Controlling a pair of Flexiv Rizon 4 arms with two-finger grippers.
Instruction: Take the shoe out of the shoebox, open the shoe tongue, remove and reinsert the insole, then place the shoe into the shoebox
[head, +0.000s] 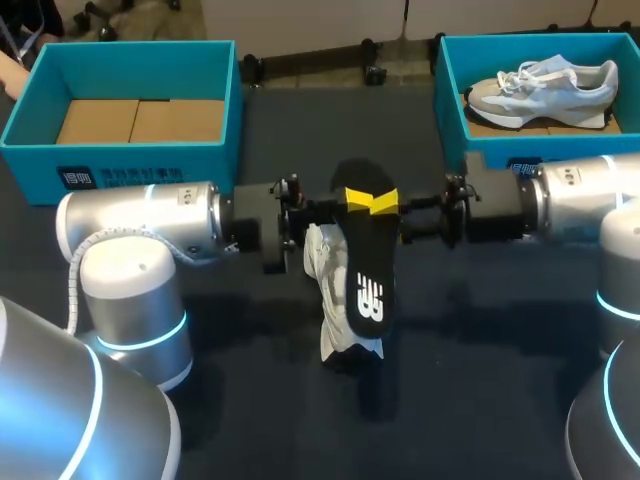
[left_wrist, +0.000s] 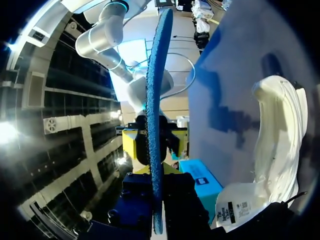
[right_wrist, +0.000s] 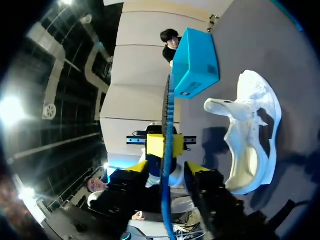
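Left gripper (right_wrist: 162, 146): clenched on insole (head: 368, 270). Right gripper (right_wrist: 166, 169): seemingly released, straddling it. I should draw it clear of the insole before feeding the shoe (head: 326, 300).

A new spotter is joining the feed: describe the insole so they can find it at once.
Look at the middle of the dark table, where the left arm and right arm meet. Held up there, over a white shoe, is the insole: the one thin, flat black piece with a white logo, unlike the bulky shoe beneath.
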